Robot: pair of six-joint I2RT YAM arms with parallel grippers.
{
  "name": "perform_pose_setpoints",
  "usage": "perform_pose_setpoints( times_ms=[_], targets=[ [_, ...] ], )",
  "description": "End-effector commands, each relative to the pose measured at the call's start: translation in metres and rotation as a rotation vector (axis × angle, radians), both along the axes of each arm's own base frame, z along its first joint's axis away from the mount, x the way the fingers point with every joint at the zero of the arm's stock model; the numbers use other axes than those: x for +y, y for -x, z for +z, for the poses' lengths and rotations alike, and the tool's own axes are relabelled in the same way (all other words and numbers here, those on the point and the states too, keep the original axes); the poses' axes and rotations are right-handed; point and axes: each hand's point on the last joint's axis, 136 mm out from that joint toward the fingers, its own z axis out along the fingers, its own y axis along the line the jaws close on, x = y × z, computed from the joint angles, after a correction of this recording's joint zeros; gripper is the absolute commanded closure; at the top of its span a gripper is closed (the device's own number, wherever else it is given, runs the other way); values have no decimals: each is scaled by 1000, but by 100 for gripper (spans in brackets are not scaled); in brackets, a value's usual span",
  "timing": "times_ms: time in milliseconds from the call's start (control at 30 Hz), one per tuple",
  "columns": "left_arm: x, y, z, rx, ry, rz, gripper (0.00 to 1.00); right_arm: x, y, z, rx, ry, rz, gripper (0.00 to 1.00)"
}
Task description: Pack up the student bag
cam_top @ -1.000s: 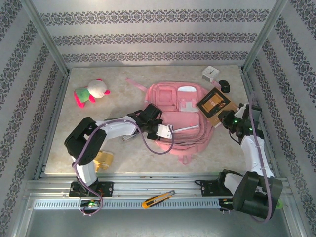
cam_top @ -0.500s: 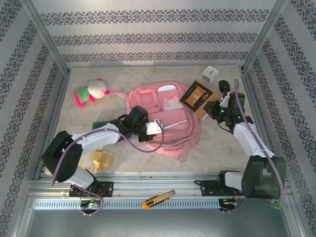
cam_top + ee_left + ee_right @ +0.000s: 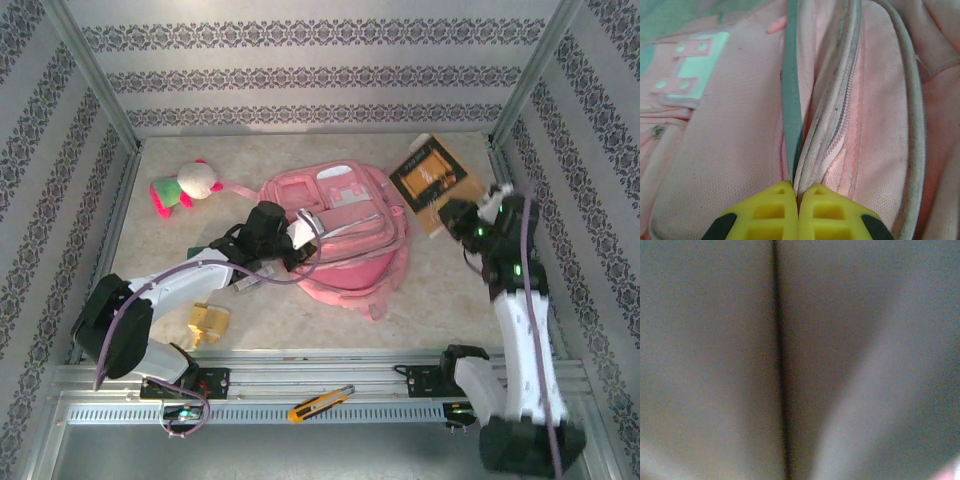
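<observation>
While left fingers pinch the student bag by its zip edge, right fingers clamp a book.
A slipping pinch could shut the opening against it.

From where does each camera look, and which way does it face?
Top external: above, behind the arms, looking down on the table; both arms show, left pincer on the student bag, right pincer holding a brown book.
Left wrist: on the left arm, facing along its shut yellow fingertips onto the bag's zip.
Right wrist: on the right arm, very close to a blurred grey surface.
Shared: top and left wrist see the bag.
</observation>
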Motion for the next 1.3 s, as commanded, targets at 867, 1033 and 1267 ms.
perform_pose_setpoints(
  times_ms=[867, 1033, 1267],
  targets=[
    [-9, -62, 156, -129, 467, 85, 100, 134, -27, -67, 20, -431, 175, 100],
    [-10, -63, 161, -134, 471, 77, 100, 151, -62, -74, -38, -458, 153, 100],
    [-11, -62, 163, -130, 473, 65, 100, 178, -112, -93, -48, -482, 137, 100]
  ],
)
